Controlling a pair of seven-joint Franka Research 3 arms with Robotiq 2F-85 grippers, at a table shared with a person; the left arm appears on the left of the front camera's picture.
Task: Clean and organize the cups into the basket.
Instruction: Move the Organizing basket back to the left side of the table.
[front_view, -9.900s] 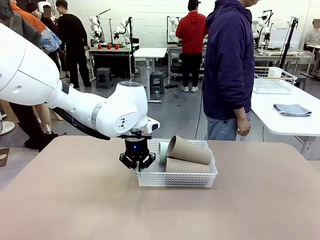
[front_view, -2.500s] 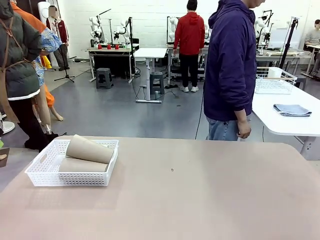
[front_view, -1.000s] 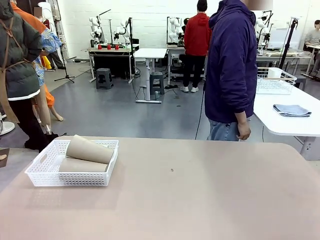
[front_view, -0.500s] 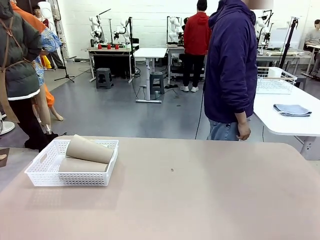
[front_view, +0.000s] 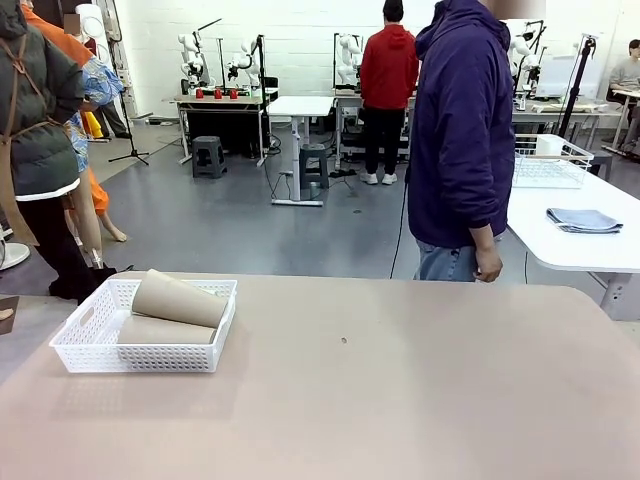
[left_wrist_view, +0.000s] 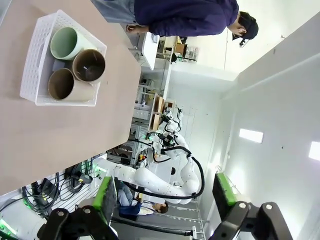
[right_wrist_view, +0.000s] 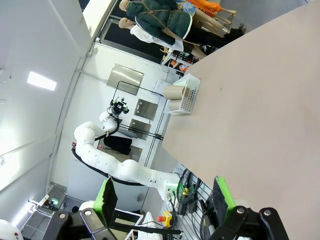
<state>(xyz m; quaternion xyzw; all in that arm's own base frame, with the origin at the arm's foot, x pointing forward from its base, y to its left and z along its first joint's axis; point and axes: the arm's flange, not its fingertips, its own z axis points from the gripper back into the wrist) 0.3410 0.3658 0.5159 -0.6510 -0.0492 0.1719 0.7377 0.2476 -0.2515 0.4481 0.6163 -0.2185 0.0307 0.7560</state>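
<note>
- Seemingly, all three cups (left_wrist_view: 75, 62) are lying in the basket (front_view: 75, 345) at the bench's (front_view: 400, 400) left.
- Both grippers, left (left_wrist_view: 165, 200) and right (right_wrist_view: 165, 200), are standing apart, empty.
- Nothing looks left.

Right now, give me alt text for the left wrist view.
A white basket on a tan table holds three cups lying with mouths toward the camera, two brown, one pale green. The open left gripper frames the bottom edge; a person in a dark hoodie stands beyond.
</note>
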